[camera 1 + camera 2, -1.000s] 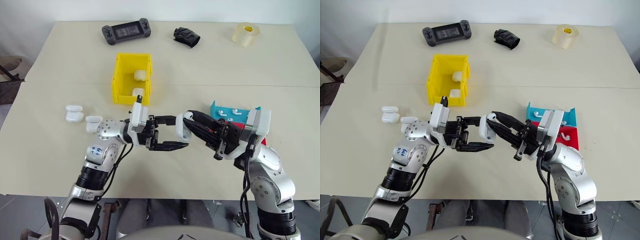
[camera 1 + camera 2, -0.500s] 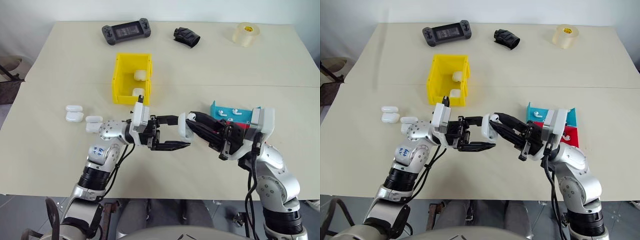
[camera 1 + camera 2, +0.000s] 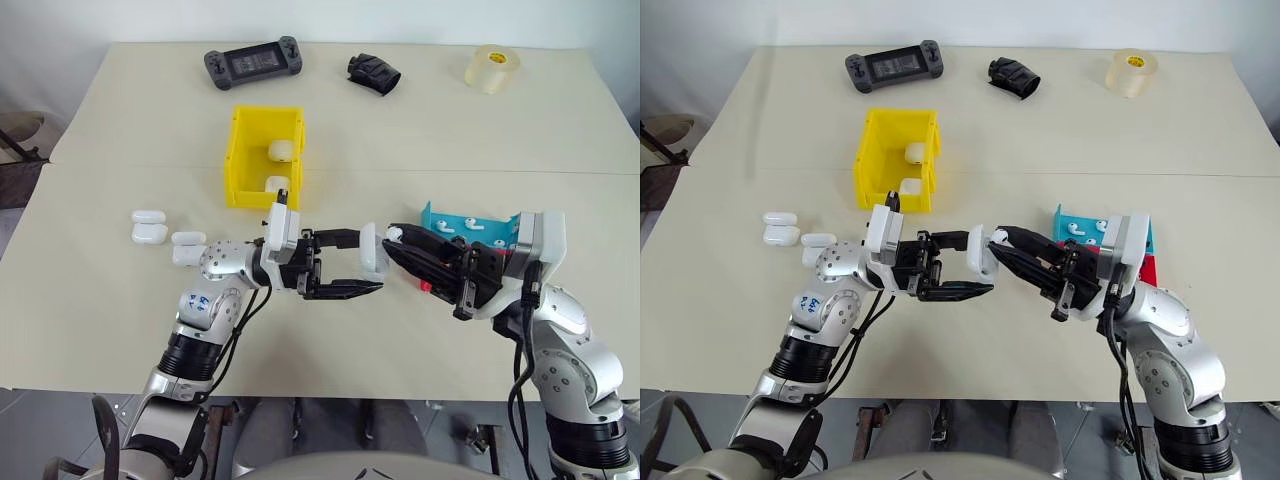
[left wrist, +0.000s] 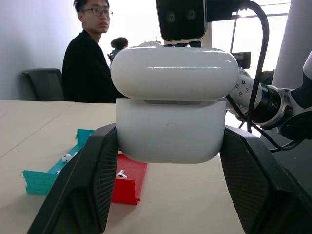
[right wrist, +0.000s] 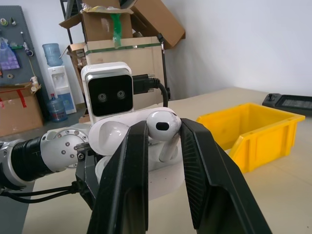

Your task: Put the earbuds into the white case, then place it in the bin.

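Holding the white case [image 4: 170,122] above the table, lid up, clamped between the closed fingers of the left gripper [image 3: 345,265]. Pinching one of the earbuds [image 5: 162,127] in the narrowly parted right gripper [image 5: 161,141], just beside the case mouth. Loading the case, judging by this. Next: aligning stem with socket, seating, releasing. Waiting beyond: the bin [image 3: 240,150], already containing two cases, and further earbuds in the teal tray [image 3: 470,225].

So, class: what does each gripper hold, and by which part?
Left gripper: the white case, by its lower body's sides. Right gripper: an earbud, by its head.
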